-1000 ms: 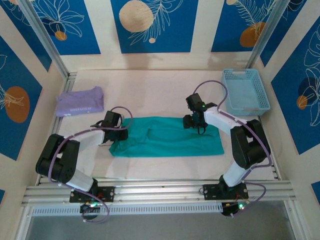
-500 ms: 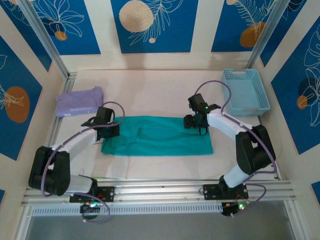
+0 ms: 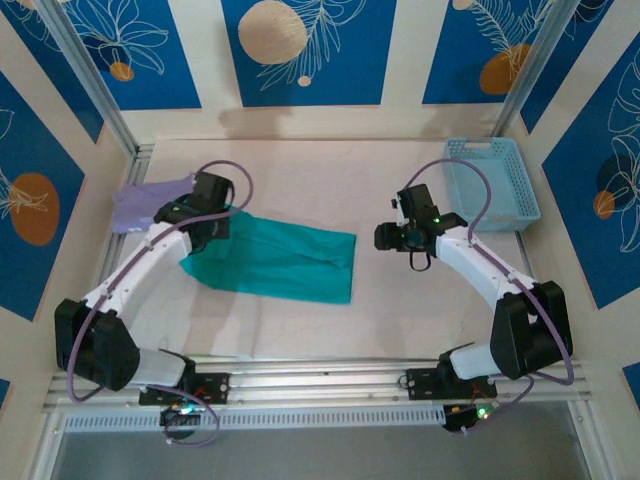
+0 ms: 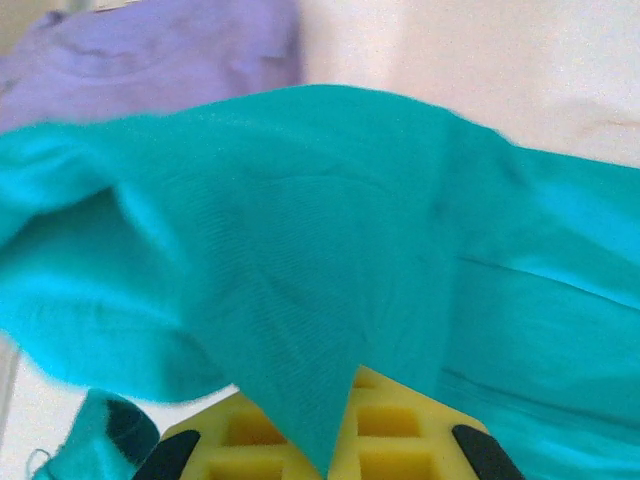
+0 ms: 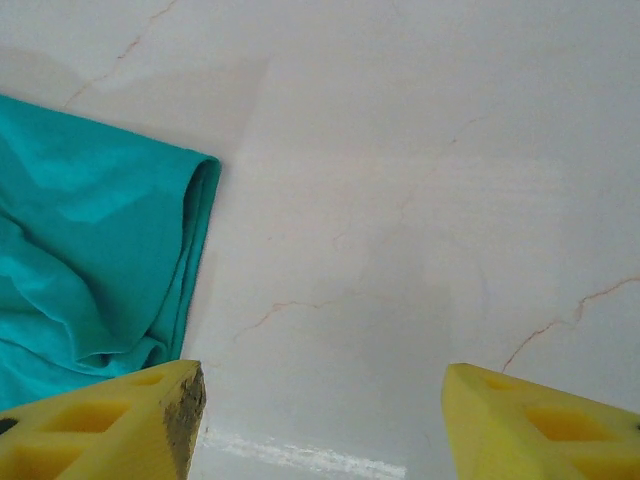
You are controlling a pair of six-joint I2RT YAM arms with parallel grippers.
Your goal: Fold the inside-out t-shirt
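- Folding looks midway: the inside-out t-shirt (image 3: 285,262) lies as a narrow band on the counter (image 3: 300,325), left of centre.
- Right end effector (image 3: 388,238) hangs released and empty, apart from the band's right edge.
- Left end effector (image 3: 203,215) is clenched on the shirt's far-left end, raised beside the lavender shirt (image 3: 135,208).
- Next, I judge, that end must be carried across and laid flat without dragging the rest.
- Collar or hem at either end: I cannot tell; folds hide it.
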